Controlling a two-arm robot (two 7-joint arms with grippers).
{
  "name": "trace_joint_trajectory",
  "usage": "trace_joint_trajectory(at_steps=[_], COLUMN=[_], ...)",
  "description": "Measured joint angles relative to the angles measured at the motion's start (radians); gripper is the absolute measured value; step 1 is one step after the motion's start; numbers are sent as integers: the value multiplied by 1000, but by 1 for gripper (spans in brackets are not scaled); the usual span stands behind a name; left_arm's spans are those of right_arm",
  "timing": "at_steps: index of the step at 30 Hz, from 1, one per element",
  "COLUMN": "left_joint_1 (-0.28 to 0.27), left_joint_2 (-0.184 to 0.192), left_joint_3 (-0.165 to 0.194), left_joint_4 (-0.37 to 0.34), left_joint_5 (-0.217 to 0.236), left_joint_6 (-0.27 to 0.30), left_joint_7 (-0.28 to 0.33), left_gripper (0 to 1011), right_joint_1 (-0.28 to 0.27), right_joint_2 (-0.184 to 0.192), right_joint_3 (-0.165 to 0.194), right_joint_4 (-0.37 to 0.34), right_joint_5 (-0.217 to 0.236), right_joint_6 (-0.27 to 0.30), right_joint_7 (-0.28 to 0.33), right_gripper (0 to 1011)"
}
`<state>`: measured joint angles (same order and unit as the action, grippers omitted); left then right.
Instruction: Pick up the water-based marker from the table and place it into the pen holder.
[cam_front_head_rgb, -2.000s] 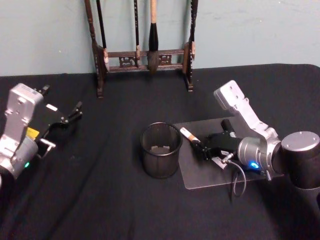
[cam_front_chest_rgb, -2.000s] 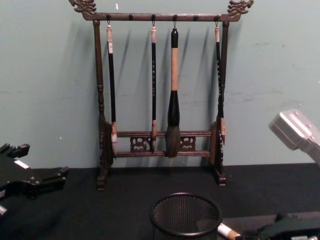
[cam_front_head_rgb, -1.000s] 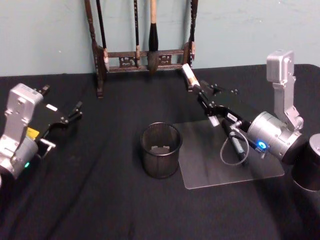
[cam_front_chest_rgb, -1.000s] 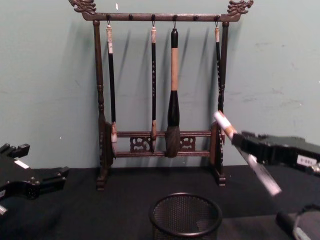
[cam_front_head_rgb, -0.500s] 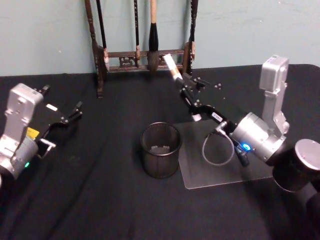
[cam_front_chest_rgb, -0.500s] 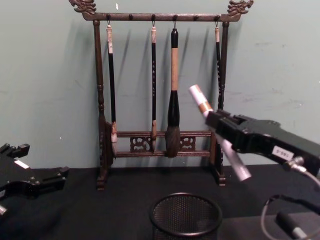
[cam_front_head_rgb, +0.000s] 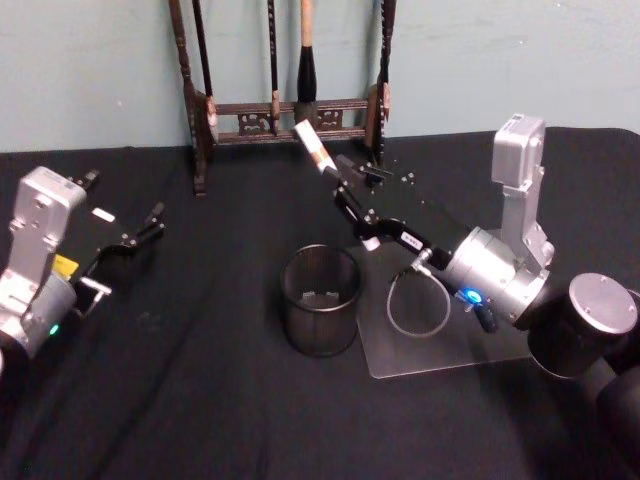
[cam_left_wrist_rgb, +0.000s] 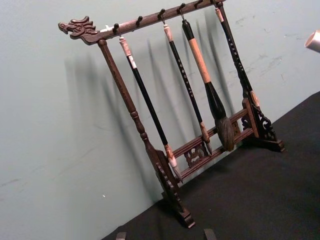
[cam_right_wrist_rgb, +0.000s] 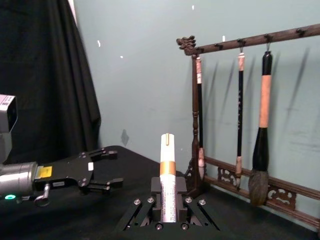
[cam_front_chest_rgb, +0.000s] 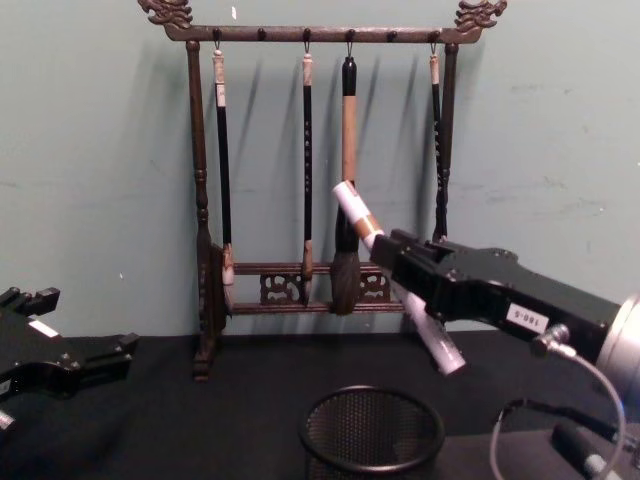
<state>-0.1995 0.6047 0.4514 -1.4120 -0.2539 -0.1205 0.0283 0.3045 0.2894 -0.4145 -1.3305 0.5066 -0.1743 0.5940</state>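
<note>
Left hand (cam_front_head_rgb: 128, 240) at the left side of the black bench (cam_front_head_rgb: 200, 400), fingers spread and empty, mesh pen holder (cam_front_head_rgb: 320, 300) upright mid-bench, water-based marker (cam_front_head_rgb: 314, 148) tilted in the air above it, clamped in the right hand (cam_front_head_rgb: 345, 188) reaching in from the right.

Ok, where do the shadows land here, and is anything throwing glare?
Chest view: the brush rack throws soft shadows onto the wall, just right of each brush. Left wrist view: the same shadows on the wall behind it. Head view: the clear mat shows a dull sheen, no hard glare. Right wrist view: the marker in the jaws of the right gripper is evenly lit.
</note>
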Motion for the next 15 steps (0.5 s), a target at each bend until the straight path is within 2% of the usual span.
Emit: trace_joint_trajectory(at_steps=[15], left_joint_1=[0], left_joint_2=[0], left_joint_3=[0], left_joint_4=[0], left_joint_5=[0], left_joint_6=[0], left_joint_7=[0], left_gripper=[1001], right_joint_1=[14], right_joint_2=[6], right_joint_3=[-43], right_joint_4=[24], right_joint_5=[9], right_joint_6=[-4], right_joint_7=[26], right_gripper=[174])
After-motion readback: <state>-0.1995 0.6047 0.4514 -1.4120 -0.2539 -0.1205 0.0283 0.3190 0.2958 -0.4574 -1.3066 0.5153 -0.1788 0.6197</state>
